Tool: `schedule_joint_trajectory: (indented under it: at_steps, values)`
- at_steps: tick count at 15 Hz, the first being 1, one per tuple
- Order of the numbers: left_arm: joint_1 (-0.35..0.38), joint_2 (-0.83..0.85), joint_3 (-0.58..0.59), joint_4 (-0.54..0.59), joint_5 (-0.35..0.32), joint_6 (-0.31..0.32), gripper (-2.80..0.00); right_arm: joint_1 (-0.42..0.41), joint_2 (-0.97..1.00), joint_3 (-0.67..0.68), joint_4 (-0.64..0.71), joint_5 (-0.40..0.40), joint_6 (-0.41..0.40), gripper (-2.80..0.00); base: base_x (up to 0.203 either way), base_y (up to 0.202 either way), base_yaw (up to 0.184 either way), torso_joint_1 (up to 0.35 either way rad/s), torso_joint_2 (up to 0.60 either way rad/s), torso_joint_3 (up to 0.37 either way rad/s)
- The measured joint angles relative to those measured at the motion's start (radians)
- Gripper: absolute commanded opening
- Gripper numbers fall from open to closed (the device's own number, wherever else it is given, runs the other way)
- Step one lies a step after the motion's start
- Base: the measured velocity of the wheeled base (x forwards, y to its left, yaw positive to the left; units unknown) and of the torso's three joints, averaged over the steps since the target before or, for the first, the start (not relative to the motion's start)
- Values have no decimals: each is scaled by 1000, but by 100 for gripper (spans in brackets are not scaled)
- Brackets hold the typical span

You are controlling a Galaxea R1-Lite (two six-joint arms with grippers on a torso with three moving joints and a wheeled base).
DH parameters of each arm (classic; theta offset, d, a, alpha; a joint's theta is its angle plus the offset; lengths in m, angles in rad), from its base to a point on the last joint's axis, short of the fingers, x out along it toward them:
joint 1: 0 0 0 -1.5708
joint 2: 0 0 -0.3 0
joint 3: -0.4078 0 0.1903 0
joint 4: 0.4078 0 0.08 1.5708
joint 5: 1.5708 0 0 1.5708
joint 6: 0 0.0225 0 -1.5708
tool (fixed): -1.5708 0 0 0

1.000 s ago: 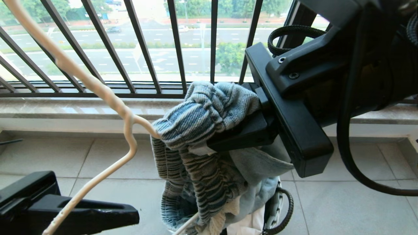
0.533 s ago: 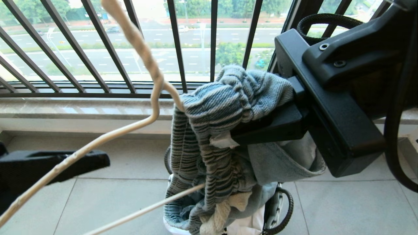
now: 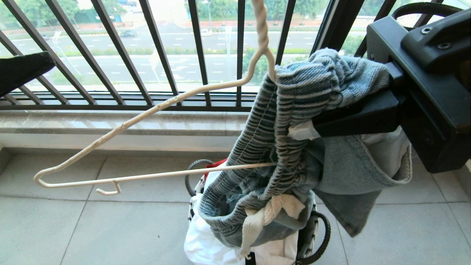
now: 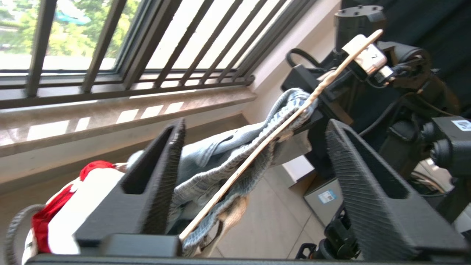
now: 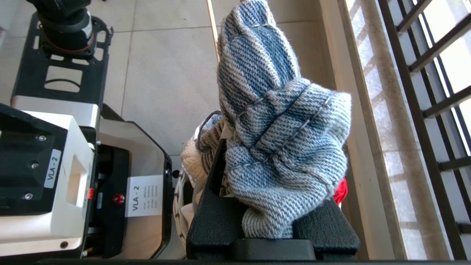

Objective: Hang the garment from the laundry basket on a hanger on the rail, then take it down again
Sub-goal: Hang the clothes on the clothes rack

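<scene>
The right pincer (image 3: 323, 123) is clamped on the bunched ribbed waistband of the shorts (image 3: 294, 147), holding them up in front of the black window railing (image 3: 158, 48); in the right wrist view the knit band (image 5: 279, 147) is wedged between the two black fingers (image 5: 217, 221). The shorts hang from this grip, with the cream drawstring (image 3: 265, 217) dangling at the bottom, directly above the laundry basket (image 3: 312, 235) on the tiled floor (image 3: 92, 228). The white wire hanger (image 3: 147, 110) is threaded through the waistband: its twisted neck rises out of the top of the picture, one shoulder slants down to the left, and its lower bar passes into the fabric. The left pincer (image 4: 254, 184) stands wide open and holds nothing; in the left wrist view the hanger wire (image 4: 257, 147) runs between its fingers (image 4: 162, 176), and contact cannot be told. In the head view only a dark tip of it (image 3: 22, 70) shows at the upper left, apart from the hanger.
</scene>
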Motion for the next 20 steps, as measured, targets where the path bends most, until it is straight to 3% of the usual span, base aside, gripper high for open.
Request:
schedule_joint_trajectory:
  at_steps: [4, 7, 9, 12, 15, 20]
  values:
    - [31, 16, -216, 339, 18, -3, -280, -82, -15, -6, 0, -2, 21, -280, 0, 0, 0, 0, 0, 0]
    - [36, 95, -410, 649, 164, -38, -280, -123, -34, -3, 2, -42, 23, -280, 0, 0, 0, 0, 0, 0]
    - [37, 158, -474, 810, 216, -60, -280, -147, -49, -3, 3, -51, 23, -280, 0, 0, 0, 0, 0, 0]
    - [9, 252, -515, 953, 216, -95, -280, -203, -82, 14, 5, -45, 25, -280, 0, 0, 0, 0, 0, 0]
    - [-50, 338, -445, 874, 219, -156, -280, -219, -109, 18, 5, -41, 35, -280, 0, 0, 0, 0, 0, 0]
    - [-65, 397, -230, 471, 181, -194, -280, -223, -131, 16, -28, -38, 106, -280, 0, 0, 0, 0, 0, 0]
